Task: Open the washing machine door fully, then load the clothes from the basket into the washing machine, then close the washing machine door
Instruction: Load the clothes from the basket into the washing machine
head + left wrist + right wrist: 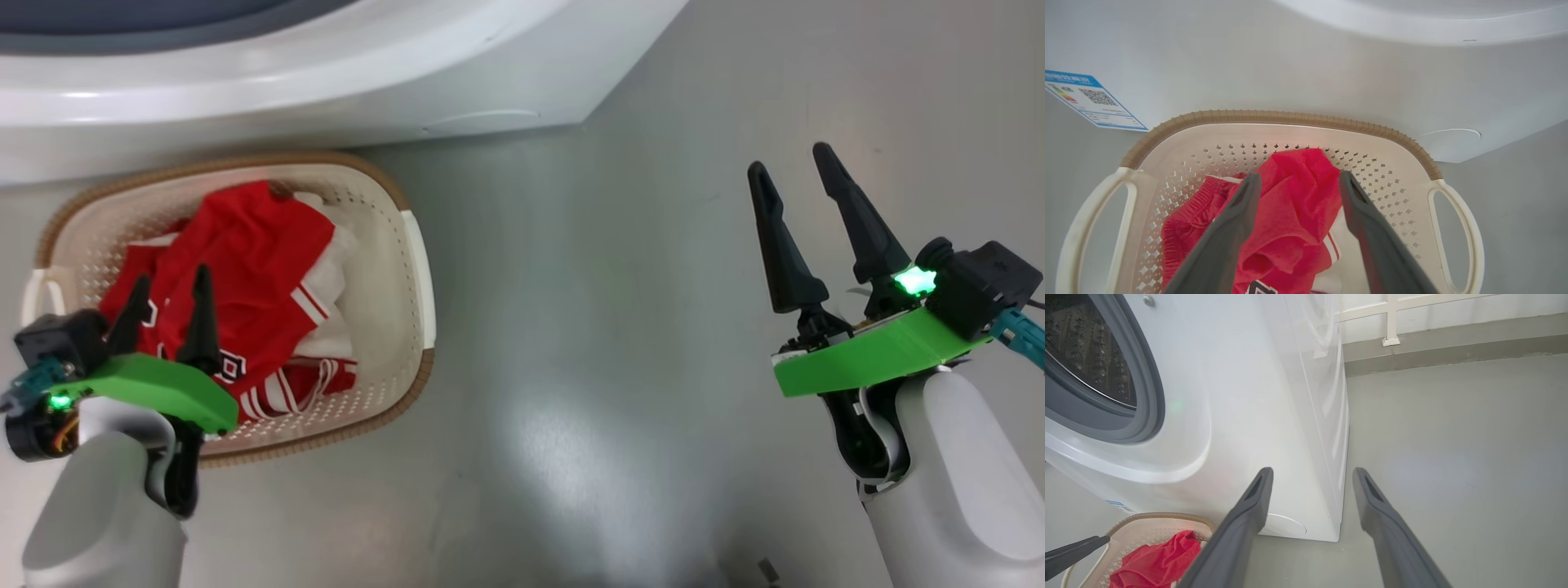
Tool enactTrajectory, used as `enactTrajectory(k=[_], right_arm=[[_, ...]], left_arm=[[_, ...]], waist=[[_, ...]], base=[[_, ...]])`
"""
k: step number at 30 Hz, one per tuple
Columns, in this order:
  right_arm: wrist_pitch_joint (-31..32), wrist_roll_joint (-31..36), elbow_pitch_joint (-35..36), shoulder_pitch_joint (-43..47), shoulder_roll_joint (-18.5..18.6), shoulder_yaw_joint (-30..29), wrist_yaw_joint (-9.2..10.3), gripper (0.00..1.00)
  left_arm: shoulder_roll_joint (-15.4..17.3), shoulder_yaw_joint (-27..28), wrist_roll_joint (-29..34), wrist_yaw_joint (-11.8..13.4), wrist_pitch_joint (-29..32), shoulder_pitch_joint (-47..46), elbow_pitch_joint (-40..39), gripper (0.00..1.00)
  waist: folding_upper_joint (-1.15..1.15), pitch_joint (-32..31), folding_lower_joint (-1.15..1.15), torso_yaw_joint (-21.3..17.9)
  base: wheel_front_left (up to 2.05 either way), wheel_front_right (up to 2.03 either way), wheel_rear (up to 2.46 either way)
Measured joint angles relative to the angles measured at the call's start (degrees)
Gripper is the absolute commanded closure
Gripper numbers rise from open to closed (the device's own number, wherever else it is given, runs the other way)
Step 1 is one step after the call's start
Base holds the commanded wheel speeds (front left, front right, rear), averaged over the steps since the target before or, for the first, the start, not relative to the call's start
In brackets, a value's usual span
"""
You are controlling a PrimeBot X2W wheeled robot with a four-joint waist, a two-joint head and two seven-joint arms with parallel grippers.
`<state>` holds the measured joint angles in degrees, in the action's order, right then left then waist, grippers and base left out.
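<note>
Your left gripper (170, 282) is spread wide and empty, its fingers angled down over the clothes (245, 245); I can't call contact. They lie heaped in the basket (377, 245), which sits on the floor (612, 327) right against the washer (326, 90). Your right gripper (789, 159), also spread and empty, hovers well aside over bare floor. The drum (1086, 355) is uncovered, so opening looks done. Loading and closing are left.

Grey floor (653, 327) carries the basket (380, 253), seemingly touching the washing machine (326, 82).
</note>
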<state>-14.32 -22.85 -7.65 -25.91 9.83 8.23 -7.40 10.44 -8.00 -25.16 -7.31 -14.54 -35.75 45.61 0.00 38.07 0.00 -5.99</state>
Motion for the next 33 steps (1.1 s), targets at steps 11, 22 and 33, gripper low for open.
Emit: enactTrajectory(k=[11,22,33], right_arm=[[0.0,0.9,0.9,-2.0,-0.6,0.1,0.0,0.0],[-0.4,1.0,1.6,-3.8,-1.5,0.6,0.0,0.0],[-0.4,1.1,1.8,-4.0,-2.4,0.7,0.0,0.0]], left_arm=[[1.8,-6.8,-8.5,0.0,0.0,-7.0,10.9,0.0],[4.4,-12.1,-13.9,0.0,1.5,-13.7,17.7,0.0],[5.7,-15.7,-16.6,0.0,6.5,-16.7,22.2,0.0]], waist=[[0.0,4.7,0.0,-1.5],[0.0,9.3,0.0,-2.8],[0.0,11.9,0.0,-4.5]], base=[[0.0,0.0,0.0],[0.0,0.0,0.0],[0.0,0.0,0.0]])
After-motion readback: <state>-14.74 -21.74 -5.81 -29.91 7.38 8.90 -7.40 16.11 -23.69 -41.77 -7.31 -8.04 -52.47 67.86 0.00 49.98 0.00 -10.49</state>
